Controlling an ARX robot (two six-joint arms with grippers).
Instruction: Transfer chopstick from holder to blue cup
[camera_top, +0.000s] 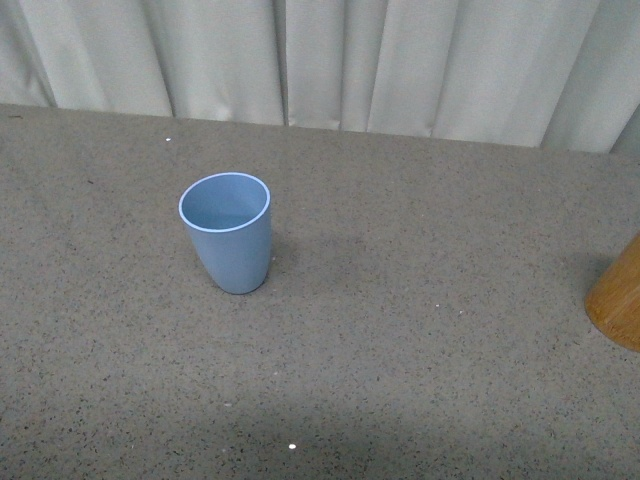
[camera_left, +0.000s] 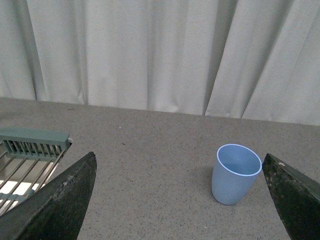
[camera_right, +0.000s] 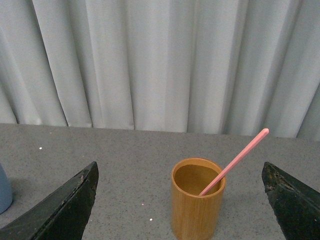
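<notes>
The blue cup (camera_top: 228, 231) stands upright and empty on the grey table, left of centre in the front view; it also shows in the left wrist view (camera_left: 235, 174) and as a sliver in the right wrist view (camera_right: 4, 192). The tan wooden holder (camera_right: 197, 198) stands in front of my right gripper (camera_right: 180, 200), with one pink chopstick (camera_right: 235, 161) leaning out of it. Only the holder's edge (camera_top: 620, 297) shows at the front view's right border. My left gripper (camera_left: 180, 200) is open and empty, with the cup just inside one finger (camera_left: 295, 197). My right gripper is open and empty.
White curtains (camera_top: 320, 60) hang behind the table's far edge. A green slatted rack (camera_left: 30, 150) lies at the table's edge in the left wrist view. Grey speckled table (camera_top: 420, 350) spreads between cup and holder.
</notes>
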